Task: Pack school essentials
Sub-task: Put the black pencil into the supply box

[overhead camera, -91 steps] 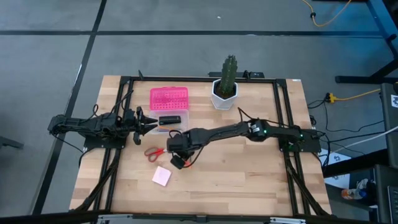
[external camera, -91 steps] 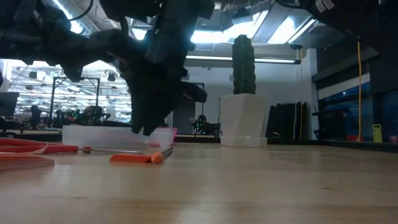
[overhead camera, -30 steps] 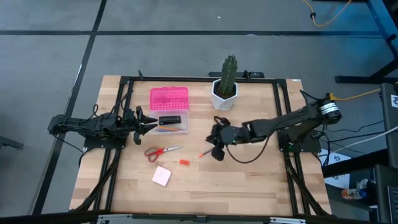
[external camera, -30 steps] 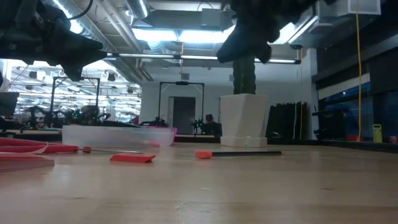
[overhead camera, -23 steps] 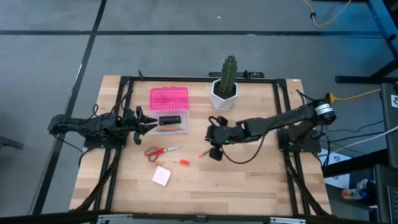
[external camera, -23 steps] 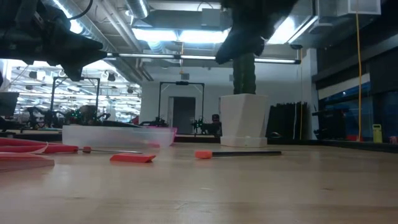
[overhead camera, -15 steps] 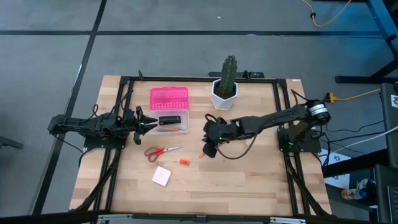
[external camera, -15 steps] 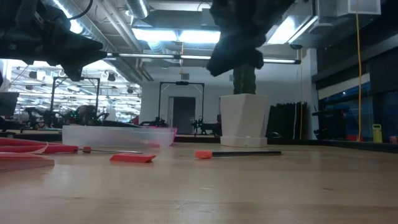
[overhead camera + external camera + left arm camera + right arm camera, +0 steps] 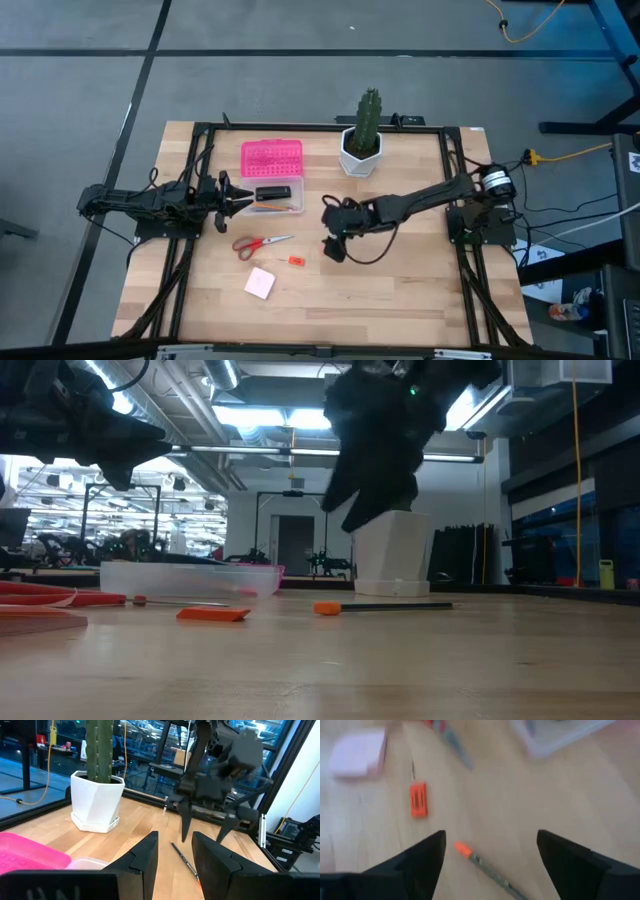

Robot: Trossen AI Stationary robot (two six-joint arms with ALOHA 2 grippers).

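- The right gripper [image 9: 333, 250] hangs above the middle of the table [image 9: 400, 290], jaws wide and empty, straddling the orange-tipped pencil [image 9: 482, 863] that lies flat on the wood below.
- A tiny orange piece [image 9: 295, 262] rests just beside the pencil, toward the red scissors [image 9: 258, 242].
- The pink pad [image 9: 260, 283] lies near the table's front edge, apart from the scissors.
- A black block [image 9: 272, 193] sits inside the clear box [image 9: 290, 206], whose pink lid [image 9: 270, 157] lies behind it.
- The left gripper [image 9: 238, 198] waits at the box's left edge, jaws narrowly apart, holding nothing.
- A cactus [image 9: 368, 115] in a white pot [image 9: 358, 155] stands at the back.
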